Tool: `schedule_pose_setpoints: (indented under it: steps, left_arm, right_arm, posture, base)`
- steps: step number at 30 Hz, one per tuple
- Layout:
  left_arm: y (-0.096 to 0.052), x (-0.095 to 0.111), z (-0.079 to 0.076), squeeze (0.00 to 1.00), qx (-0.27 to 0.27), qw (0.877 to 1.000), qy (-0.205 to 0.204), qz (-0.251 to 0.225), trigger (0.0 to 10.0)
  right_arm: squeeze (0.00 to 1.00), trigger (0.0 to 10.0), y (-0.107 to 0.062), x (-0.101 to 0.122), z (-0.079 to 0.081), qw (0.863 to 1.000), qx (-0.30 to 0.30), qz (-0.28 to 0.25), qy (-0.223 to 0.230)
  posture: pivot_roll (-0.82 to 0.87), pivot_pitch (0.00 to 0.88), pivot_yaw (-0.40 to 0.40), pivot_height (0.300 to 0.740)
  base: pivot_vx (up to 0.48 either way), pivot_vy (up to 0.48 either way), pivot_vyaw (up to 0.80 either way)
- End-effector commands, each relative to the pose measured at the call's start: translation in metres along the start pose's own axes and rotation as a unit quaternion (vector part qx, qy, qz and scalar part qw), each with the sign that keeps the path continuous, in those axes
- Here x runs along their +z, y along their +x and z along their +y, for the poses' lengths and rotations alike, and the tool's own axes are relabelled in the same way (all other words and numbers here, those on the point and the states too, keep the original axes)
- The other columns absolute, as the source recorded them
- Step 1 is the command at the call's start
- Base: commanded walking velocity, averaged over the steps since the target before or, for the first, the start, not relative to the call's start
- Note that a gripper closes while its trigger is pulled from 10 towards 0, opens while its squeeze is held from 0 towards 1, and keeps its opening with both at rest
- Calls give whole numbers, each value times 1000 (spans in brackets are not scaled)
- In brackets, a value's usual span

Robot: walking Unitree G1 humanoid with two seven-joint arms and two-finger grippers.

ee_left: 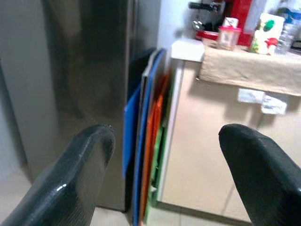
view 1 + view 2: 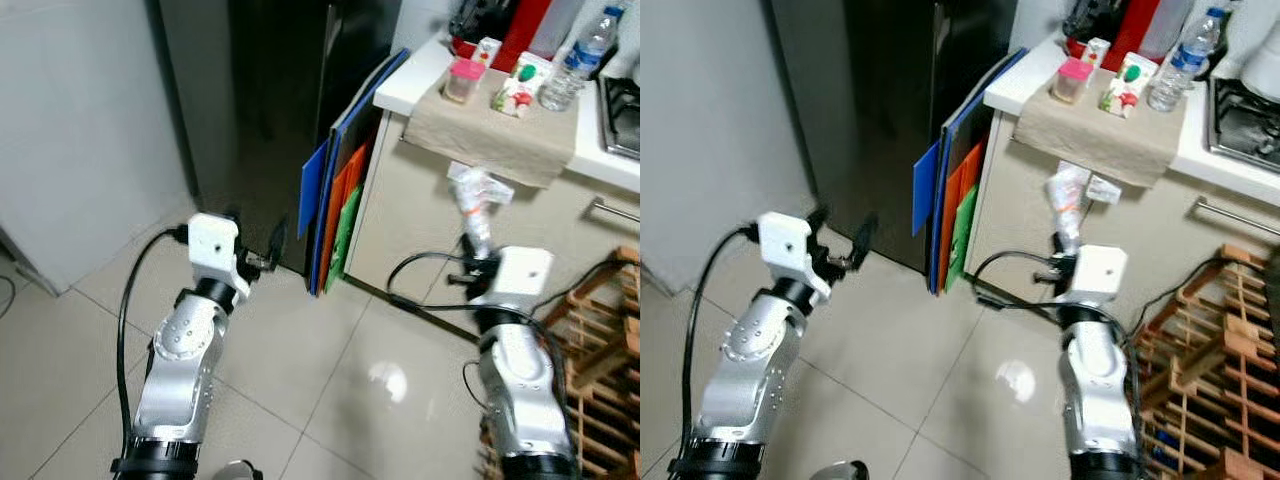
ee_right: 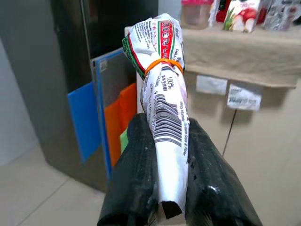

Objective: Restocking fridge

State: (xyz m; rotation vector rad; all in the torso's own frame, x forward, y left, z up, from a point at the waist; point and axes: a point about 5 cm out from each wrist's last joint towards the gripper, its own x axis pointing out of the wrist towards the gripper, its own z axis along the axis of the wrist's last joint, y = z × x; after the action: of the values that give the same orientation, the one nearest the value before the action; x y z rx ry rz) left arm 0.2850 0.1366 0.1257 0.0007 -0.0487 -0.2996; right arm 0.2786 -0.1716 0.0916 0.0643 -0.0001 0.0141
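Right gripper (image 3: 165,155) clamped on a rolled packet (image 3: 163,99), upright between the fingers (image 3: 136,160), orange band near its top. Left gripper (image 1: 164,155) spread wide, holding nothing. Ahead of both: dark fridge (image 2: 270,90), coloured boards (image 2: 335,215) leaning beside it, counter (image 2: 500,110) above the packet with cartons (image 2: 520,85) and a bottle (image 2: 580,55).

The two head cameras looked forward and down from above at the tiled floor (image 2: 330,380), the dark fridge (image 2: 260,100) and the counter (image 2: 1200,150). Each wrist camera looked along its own fingers from close, and both shared the coloured boards (image 1: 146,141) beside the fridge.
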Motion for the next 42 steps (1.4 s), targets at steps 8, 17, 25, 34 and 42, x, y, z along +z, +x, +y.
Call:
schedule_pose_setpoints:
  steps: [8,17,25,34,42]
  left_arm:
    - [1,9,-4,0,-12,1000,-2,1,10000]
    - [1,8,0,0,7,1000,-8,10,10000]
    - [-5,-2,31,0,118,991,-62,26,10000]
    - [-4,1,22,0,90,995,-42,25,10000]
    - [-1,1,21,0,82,995,-47,25,10000]
  right_arm:
    - [0,10000,12,20,0,1000,6,-9,-16]
    - [0,10000,9,10,1,999,14,19,-29]
    - [0,10000,3,11,-12,1000,-23,2,-15]
    - [0,10000,1,6,-16,999,-30,11,-19]
    - [0,10000,6,8,-8,1000,-7,4,-22]
  posture:
    - [-5,0,-14,740]
    - [-5,0,-24,740]
    - [-4,0,-20,740]
    - [0,0,-18,740]
    - [11,0,-22,740]
  base:
    - [0,0,-489]
    - [0,0,-604]
    - [0,0,-606]
    - [0,0,-604]
    - [0,0,-528]
